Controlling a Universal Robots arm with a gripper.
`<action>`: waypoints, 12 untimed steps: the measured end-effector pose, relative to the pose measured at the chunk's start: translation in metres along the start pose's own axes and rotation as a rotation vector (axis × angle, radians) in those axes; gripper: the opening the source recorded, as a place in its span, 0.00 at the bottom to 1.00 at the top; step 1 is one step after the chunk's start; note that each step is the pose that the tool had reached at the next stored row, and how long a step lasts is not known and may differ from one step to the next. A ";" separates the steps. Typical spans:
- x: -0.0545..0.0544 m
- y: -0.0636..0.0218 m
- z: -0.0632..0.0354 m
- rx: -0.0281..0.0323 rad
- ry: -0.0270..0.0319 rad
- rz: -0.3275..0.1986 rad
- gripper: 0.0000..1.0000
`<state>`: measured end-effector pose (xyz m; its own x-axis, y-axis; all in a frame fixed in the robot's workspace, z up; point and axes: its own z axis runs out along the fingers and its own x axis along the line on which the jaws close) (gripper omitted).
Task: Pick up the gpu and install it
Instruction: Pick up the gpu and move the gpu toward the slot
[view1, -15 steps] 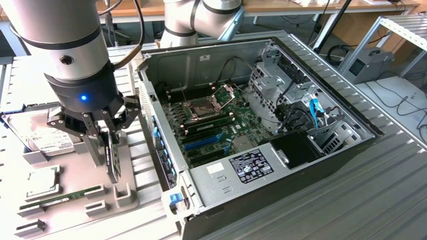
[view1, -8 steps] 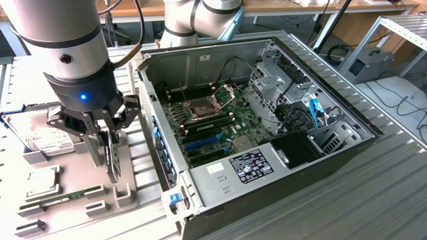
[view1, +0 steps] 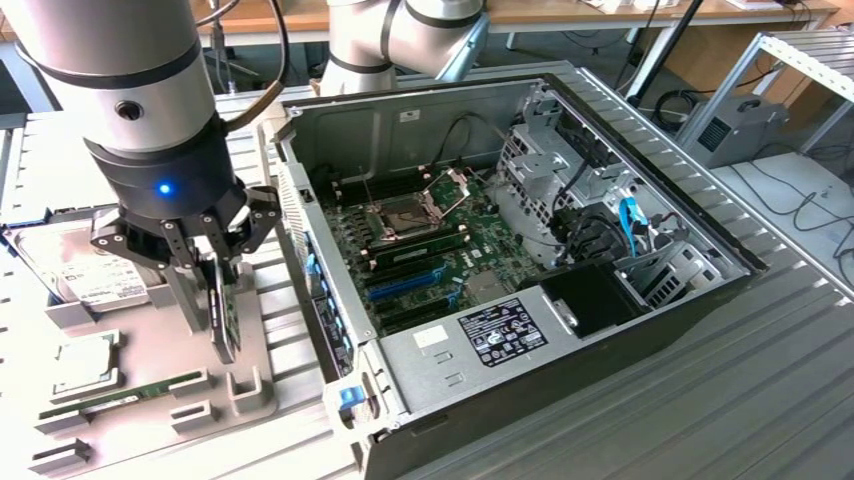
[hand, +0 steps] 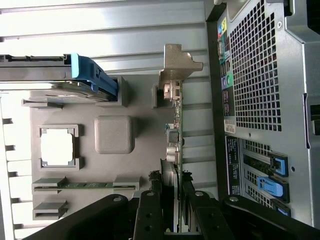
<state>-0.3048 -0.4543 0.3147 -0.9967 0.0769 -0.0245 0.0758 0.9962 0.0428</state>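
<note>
The gpu (view1: 224, 335) is a thin dark card standing on edge over the grey holder plate (view1: 254, 395), at the exterior view's left of the open computer case (view1: 641, 300). My gripper (view1: 203, 300) comes straight down on it, one finger on each face of the card, shut on it. In the wrist view the gpu (hand: 175, 125) shows edge-on, running from my gripper (hand: 171, 200) to its silver end bracket (hand: 177, 62), which lies by a grey holder block (hand: 159, 92). Whether the card's lower edge rests in the holder I cannot tell.
The case lies open on its side, showing the motherboard (view1: 441, 235) with blue slots (view1: 400, 285); its perforated rear wall (hand: 260, 90) stands close beside the card. On the plate lie a silver hard drive (view1: 94, 280), a processor chip (view1: 83, 365) and a green memory stick (view1: 120, 395).
</note>
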 end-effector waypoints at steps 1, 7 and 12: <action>0.000 0.0000 -0.0001 0.0000 0.0000 0.000 0.26; 0.000 0.0000 -0.0009 0.0000 0.0000 0.000 0.26; 0.000 0.0003 -0.0061 -0.0001 -0.0001 0.000 0.26</action>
<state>-0.3048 -0.4543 0.3208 -0.9967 0.0769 -0.0246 0.0758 0.9962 0.0429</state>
